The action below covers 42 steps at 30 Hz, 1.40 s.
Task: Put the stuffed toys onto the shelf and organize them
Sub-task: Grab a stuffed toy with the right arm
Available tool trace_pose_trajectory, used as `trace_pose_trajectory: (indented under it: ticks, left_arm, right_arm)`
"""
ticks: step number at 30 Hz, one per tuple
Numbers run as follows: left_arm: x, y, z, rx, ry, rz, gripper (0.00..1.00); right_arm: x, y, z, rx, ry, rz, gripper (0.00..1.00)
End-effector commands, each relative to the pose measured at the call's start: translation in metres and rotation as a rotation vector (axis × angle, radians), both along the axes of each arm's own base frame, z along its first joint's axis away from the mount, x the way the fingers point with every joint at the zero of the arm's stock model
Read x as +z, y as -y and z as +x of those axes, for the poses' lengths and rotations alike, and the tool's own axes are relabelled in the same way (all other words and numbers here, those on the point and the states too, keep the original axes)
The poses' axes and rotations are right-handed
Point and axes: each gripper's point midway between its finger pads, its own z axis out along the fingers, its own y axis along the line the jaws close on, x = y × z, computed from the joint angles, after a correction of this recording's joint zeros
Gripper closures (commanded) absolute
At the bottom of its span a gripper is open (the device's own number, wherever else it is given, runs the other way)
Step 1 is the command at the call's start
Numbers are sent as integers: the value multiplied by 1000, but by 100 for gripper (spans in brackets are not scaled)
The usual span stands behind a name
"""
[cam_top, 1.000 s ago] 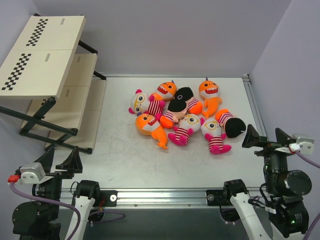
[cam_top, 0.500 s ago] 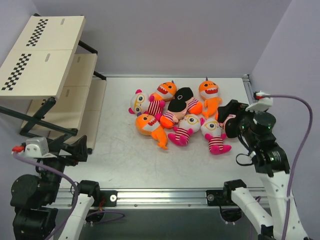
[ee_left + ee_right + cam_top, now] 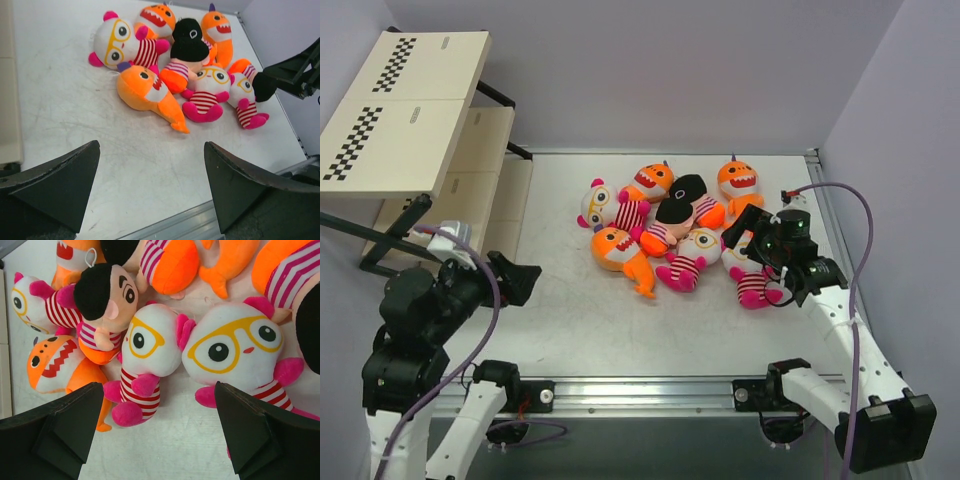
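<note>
The stuffed toys (image 3: 680, 225) lie in a heap at the table's middle right: orange sharks (image 3: 620, 250), pink-striped goggle dolls (image 3: 695, 255) and black-headed dolls (image 3: 680, 200). The shelf (image 3: 410, 110) stands at the far left with no toy on its visible boards. My right gripper (image 3: 745, 235) is open and empty, hovering over the heap's right side. In the right wrist view, the gripper (image 3: 159, 385) frames two goggle dolls (image 3: 147, 347) (image 3: 235, 347). My left gripper (image 3: 525, 280) is open and empty above bare table, left of the heap. In the left wrist view, the gripper (image 3: 151, 145) faces a shark (image 3: 145, 90).
A metal rail (image 3: 650, 392) runs along the near edge and another (image 3: 830, 220) along the right edge. Purple walls close in the back and right. Bare tabletop (image 3: 550, 300) lies between the shelf's foot and the heap.
Both arms have lowered their grippers and swung forward. The right gripper moved left over the heap's right side. The left gripper moved right toward the heap. The toys have not moved.
</note>
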Motion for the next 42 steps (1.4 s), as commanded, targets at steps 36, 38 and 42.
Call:
trace_pose_trajectory:
  ticks: [36, 38, 42]
  left_arm:
    - [-123, 153, 121, -263, -233, 138, 6]
    - [-123, 156, 121, -285, -209, 156, 6]
    - [-115, 169, 112, -355, -133, 192, 6]
  right_arm:
    - [-137, -64, 49, -90, -161, -69, 50]
    - [-127, -65, 47, -58, -150, -82, 69]
    - [-97, -69, 47, 6, -123, -95, 94]
